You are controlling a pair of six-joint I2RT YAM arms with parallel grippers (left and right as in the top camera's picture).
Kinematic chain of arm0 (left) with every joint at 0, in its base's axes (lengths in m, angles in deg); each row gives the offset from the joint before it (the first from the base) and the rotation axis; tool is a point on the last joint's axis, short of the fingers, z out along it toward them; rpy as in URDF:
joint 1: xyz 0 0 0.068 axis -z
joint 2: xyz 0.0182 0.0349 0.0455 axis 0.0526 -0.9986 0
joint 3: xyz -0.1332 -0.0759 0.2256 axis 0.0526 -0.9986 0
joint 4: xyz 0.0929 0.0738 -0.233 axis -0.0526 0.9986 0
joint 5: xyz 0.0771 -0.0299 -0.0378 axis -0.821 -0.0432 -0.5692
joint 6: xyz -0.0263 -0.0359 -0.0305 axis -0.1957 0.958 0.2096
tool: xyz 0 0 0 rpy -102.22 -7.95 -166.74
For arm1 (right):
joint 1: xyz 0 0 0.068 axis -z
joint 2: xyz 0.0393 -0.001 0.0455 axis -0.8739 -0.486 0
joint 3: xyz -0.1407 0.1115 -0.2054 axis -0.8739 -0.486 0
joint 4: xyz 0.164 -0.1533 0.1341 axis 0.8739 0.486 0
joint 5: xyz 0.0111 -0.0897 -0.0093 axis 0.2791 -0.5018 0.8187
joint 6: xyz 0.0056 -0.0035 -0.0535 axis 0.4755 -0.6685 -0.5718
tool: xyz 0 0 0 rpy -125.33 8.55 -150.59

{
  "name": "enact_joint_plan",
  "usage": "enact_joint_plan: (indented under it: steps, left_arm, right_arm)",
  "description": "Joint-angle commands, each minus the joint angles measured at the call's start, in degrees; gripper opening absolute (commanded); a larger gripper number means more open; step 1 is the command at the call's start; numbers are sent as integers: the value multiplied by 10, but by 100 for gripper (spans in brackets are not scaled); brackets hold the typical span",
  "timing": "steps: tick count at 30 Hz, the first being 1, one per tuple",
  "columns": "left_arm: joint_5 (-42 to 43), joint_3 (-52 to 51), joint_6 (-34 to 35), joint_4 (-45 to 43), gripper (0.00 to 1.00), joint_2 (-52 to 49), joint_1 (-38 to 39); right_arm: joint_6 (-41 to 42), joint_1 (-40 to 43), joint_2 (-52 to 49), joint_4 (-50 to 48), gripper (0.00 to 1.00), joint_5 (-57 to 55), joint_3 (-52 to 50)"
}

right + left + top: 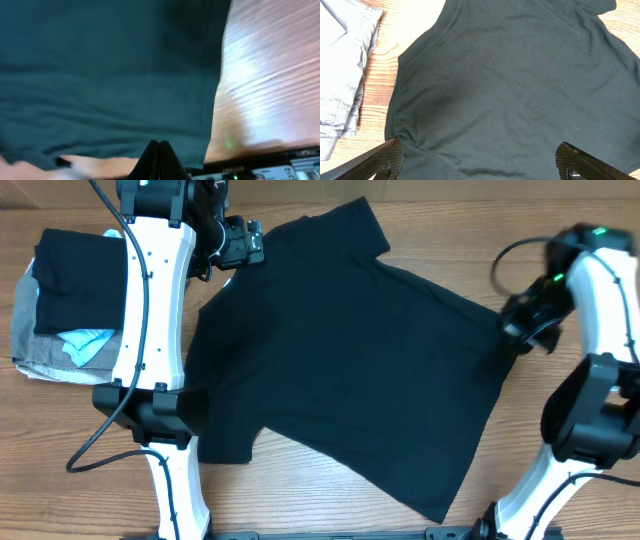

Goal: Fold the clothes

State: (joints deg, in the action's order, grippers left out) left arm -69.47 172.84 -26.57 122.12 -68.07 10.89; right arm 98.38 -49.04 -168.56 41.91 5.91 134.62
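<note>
The clothes, a large black T-shirt [345, 350], lie spread flat across the wooden table with one sleeve toward the back [355, 225]. My left gripper [240, 245] hovers open over the shirt's upper left part. In the left wrist view its wide-apart fingers [390, 155] frame the black fabric [510, 85] near a seam, with nothing between them. My right gripper [515, 330] is at the shirt's right edge. In the right wrist view it [159, 145] is shut, its tips pinching the edge of the shirt [110, 70]; that view is blurred.
A stack of garments sits at the far left: a folded black one [70, 280] on top, a grey one [40, 350] and a light-blue one [85, 345] beneath. The grey garment [340, 60] lies just left of the shirt. The left arm's base [150, 405] is at the table's near edge.
</note>
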Motion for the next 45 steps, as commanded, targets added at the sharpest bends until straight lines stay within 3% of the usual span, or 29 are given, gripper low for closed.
enact_joint_plan:
  steps: [1,8,21,40,45]
  left_arm:
    - [-4,-3,-3,-1,100,15,5]
    - [-4,-3,-3,-1,100,15,5]
    - [-4,-3,-3,-1,100,15,5]
    - [-4,-3,-3,-1,100,15,5]
    - [-4,-3,-3,-1,100,15,5]
  right_arm:
    - [2,-18,10,-39,4,-15,-78]
    - [103,-25,10,-122,4,-111,-174]
    - [104,-25,10,-273,4,-118,-266]
    - [56,37,-26,-511,4,-167,-274]
    - [56,53,-26,-532,4,-171,-236]
